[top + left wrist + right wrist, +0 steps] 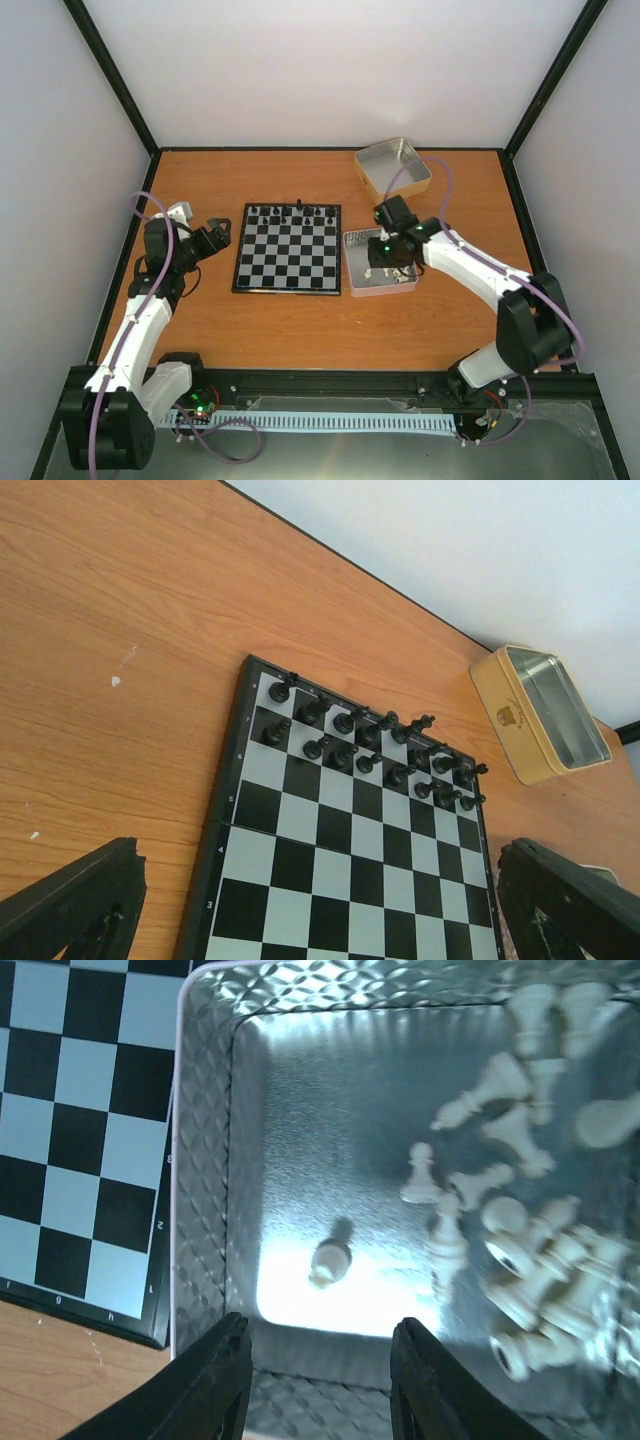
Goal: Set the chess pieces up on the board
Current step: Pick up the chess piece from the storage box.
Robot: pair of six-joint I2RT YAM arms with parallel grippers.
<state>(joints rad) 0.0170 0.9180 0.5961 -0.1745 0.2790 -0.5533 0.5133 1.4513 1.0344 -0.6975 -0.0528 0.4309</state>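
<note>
The board lies mid-table with black pieces on its two far rows; it also shows in the left wrist view and in the right wrist view. The cream-white chess pieces lie heaped at the right of a metal tin, and one lone white pawn stands apart. My right gripper is open and empty, just above the tin's near wall, the pawn beyond its fingertips. My left gripper is open and empty, left of the board.
The tin with the white pieces sits against the board's right edge. A second, empty gold-sided tin stands at the back right, also seen in the left wrist view. White walls enclose the table.
</note>
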